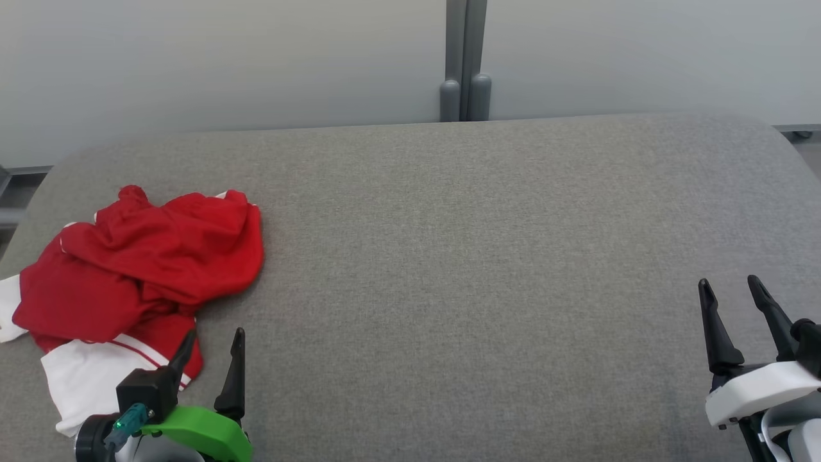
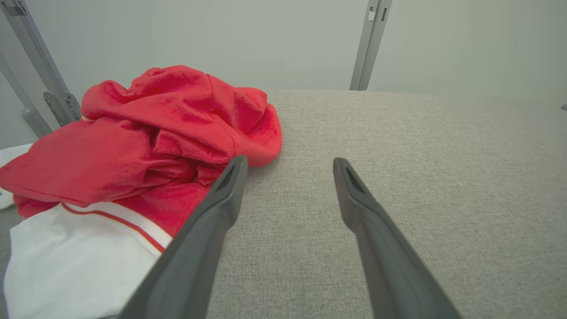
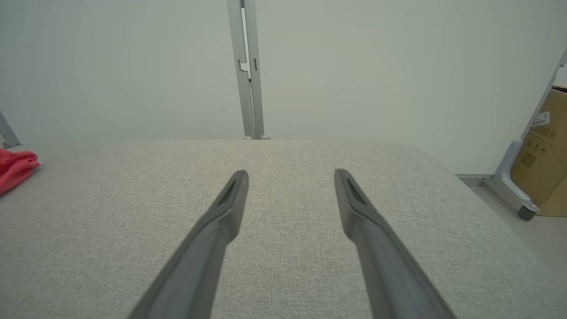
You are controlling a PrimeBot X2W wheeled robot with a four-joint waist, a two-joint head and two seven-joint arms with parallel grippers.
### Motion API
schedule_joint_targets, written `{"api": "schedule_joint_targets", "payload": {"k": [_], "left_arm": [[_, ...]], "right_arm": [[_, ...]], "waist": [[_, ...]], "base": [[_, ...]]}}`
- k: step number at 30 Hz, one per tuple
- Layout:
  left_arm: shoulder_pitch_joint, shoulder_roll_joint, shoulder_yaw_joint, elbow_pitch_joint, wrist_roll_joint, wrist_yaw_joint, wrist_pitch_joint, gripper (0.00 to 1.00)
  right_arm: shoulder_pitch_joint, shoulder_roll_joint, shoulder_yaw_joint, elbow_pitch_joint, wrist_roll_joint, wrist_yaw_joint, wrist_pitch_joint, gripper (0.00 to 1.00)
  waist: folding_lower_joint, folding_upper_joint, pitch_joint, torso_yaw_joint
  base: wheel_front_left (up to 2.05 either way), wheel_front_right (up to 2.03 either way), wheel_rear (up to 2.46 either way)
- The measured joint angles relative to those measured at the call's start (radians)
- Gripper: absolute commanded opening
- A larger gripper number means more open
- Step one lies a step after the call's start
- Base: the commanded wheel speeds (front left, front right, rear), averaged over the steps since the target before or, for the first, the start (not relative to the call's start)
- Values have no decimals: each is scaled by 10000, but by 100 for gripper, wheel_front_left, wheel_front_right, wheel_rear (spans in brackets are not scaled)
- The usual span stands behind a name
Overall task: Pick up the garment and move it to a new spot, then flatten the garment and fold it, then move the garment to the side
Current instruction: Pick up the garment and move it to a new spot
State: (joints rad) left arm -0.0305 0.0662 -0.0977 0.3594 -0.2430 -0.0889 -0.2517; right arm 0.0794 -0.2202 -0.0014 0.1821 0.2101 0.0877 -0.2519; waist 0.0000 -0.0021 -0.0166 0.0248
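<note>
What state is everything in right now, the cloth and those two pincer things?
garment: crumpled in a heap on the left side of the table, not held.
left pincer: open, empty, at the garment's near edge.
right pincer: open, empty, over the table's right side, far from the garment.

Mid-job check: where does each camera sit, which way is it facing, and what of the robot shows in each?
Head view: on the robot's head, looking forward and down over the grey padded table; left hand lower left beside the red-and-white garment, right hand lower right.
Left wrist view: on the left wrist, looking along that hand's open fingers across the table; garment at left.
Right wrist view: on the right wrist, looking along its open fingers toward the back wall; cardboard box far right.
Shared: all three show garment and table.
</note>
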Motion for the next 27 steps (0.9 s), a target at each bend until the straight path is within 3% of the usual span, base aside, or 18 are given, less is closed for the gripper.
{"api": "schedule_joint_targets", "payload": {"k": [27], "left_arm": [[7, -107, 1093, -79, -4, 23, -2, 100]], "right_arm": [[-212, 401, 748, -207, -430, 265, 0, 100]], "waist": [[0, 0, 20, 2878]], "base": [[0, 0, 0]]}}
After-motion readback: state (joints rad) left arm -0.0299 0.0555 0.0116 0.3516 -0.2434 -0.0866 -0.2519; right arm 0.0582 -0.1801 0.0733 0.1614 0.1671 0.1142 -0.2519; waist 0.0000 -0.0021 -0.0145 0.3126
